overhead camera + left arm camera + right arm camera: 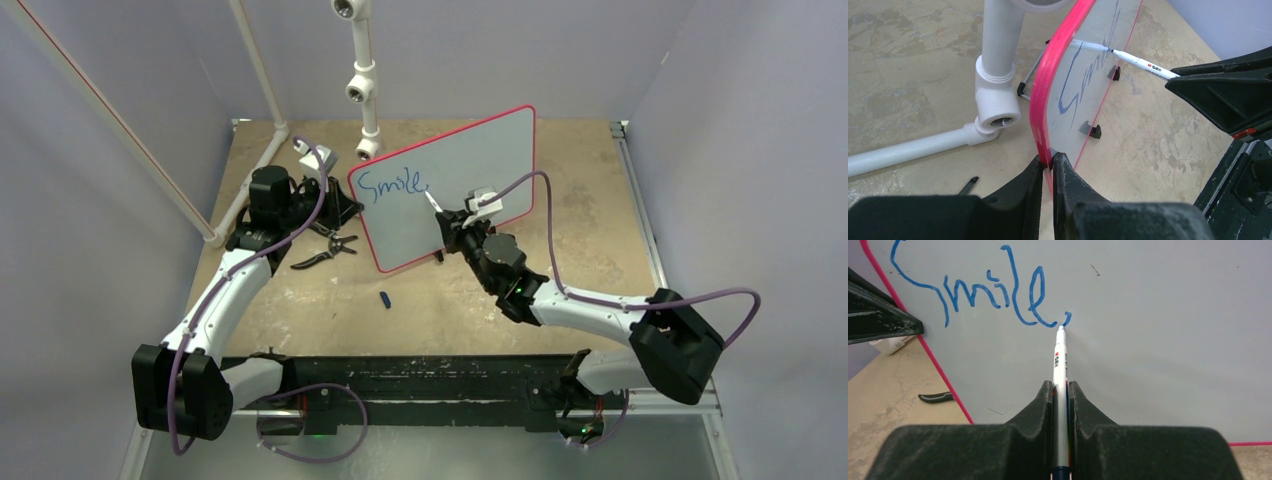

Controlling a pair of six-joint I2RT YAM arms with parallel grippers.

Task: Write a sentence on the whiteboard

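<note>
Top view: the rectangular pale grey-white whiteboard with rounded corners and a thin red frame is standing upright on its small black feet, about mid-way back on the tan, scuffed desk. It's turned a bit, so its left end sits closer to the arms than its right end.

The left gripper is clenched right on the board's red frame at the left edge, one finger on each side of it. The right gripper is grasping a slim white marker pen that sticks straight out between its fingers. The pen's tip is right at the board face, just under the comma, and it looks like it's touching.

The only part of the sentence on the board is "Smile," in blue handwriting, up in the top left of the board. The rest of the surface is blank grey.

Other stuff on the desk:
- A pair of black-handled pliers lies just left of the board's lower corner.
- A small dark blue pen cap lies on its own, nearer the arm bases.
- A white plastic pipe with fittings stands behind the board's left end.
</note>
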